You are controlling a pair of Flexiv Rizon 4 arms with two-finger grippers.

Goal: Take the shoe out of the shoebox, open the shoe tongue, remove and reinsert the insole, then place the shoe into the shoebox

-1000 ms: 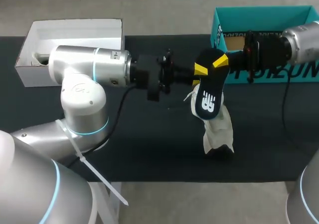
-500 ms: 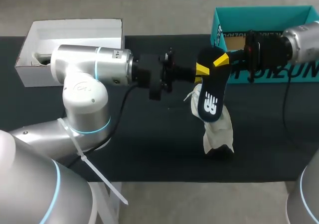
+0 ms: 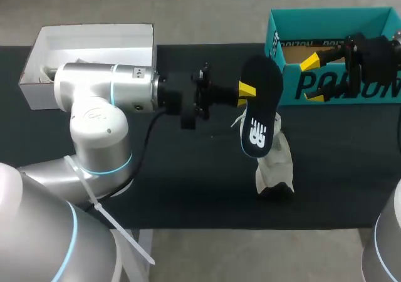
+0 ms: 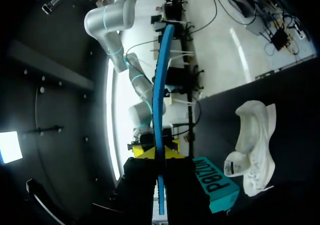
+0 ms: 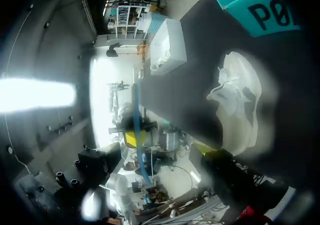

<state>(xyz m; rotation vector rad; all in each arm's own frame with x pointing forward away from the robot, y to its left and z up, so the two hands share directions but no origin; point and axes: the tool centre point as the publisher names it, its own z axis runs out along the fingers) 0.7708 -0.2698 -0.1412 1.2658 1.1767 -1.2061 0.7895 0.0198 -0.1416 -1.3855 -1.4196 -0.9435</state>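
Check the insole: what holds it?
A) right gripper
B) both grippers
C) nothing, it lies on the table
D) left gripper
D: the left gripper pinches the insole between its fingers; the right gripper sits apart by the teal shoebox, open.

The insole point(image 3: 258, 109) is black with a white mark, and its thin edge is blue. The shoe point(image 3: 274, 163) is white. The shoebox point(image 3: 332, 19) at 2 o'clock is teal with black letters. The table point(image 3: 188, 188) is black. The box point(image 3: 94, 34) at 10 o'clock is white.
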